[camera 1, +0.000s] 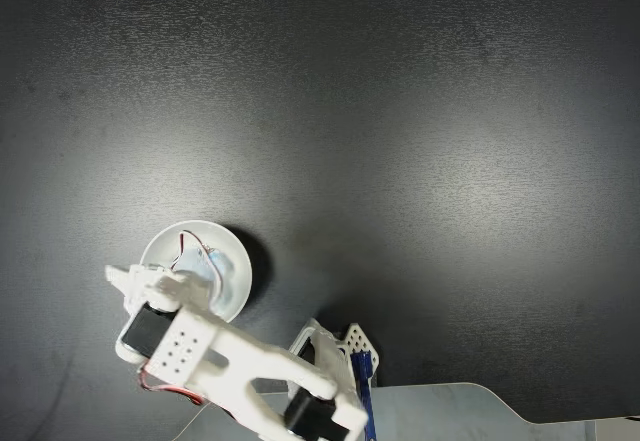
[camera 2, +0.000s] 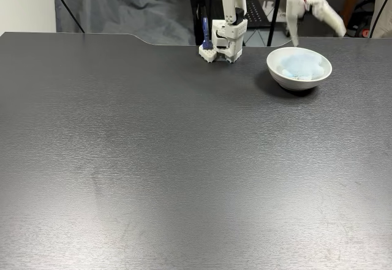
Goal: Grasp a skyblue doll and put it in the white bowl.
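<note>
Stretching dark and matte across the whole foreground of a fixed view: the surface (camera 2: 153,160). Sitting toward its far right edge: the bowl (camera 2: 299,68), white and glossy. Lying inside, pale blue and fluffy, resting on the bottom: the doll (camera 2: 300,67). Hanging just above and behind the bowl's far rim, apart from the doll: the fingers (camera 2: 309,13), spread into an open V, holding nothing, one prong pointing down at the left rim and the other angling out to the right. Standing left of the fingers, at the far edge: the arm's white base (camera 2: 223,40) with a blue part at its side.

Looking straight down in a fixed view: the white arm (camera 1: 230,361) reaching up-left over the bowl (camera 1: 235,261) and covering much of it. Showing just beyond the arm's tip, inside the bowl, only as a small patch of pale blue: the doll (camera 1: 196,266). Hidden here under the wrist, save for one sticking out to the left: the fingers.
</note>
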Robot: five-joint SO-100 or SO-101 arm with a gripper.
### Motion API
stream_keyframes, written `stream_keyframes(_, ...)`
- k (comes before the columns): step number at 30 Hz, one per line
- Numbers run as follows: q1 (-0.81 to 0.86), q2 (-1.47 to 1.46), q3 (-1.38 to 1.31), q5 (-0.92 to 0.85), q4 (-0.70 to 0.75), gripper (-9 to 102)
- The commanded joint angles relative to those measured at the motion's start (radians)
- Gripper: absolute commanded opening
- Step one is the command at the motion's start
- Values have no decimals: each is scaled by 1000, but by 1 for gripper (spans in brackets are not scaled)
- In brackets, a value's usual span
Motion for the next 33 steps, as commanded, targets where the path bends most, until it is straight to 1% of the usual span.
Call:
stream_keyframes(1,67,245,-252,3,2,54)
stream_keyframes(4,135,313,-385,3,15,54)
stream_keyframes(8,272,387,-502,3,95,54)
stream_keyframes(10,341,422,-518,2,143,52)
stream_keyframes(11,376,439,-518,2,167,49)
stream_keyframes(12,411,456,-512,2,190,44)
stream_keyframes(14,477,482,-505,2,235,31)
stream_keyframes(17,581,512,-505,-9,253,5)
stream_keyframes(18,620,525,-503,-9,253,-2)
stream_keyframes(19,664,535,-502,-9,253,-4)
stream_keyframes(23,845,591,-497,-8,255,8)
stream_keyframes(26,959,647,-483,-11,255,11)
stream_keyframes(28,992,670,-448,2,247,10)
stream_keyframes(30,994,678,-399,6,207,6)
stream_keyframes(32,994,678,-324,14,107,-1)
stream_keyframes(33,992,680,-276,31,35,-3)
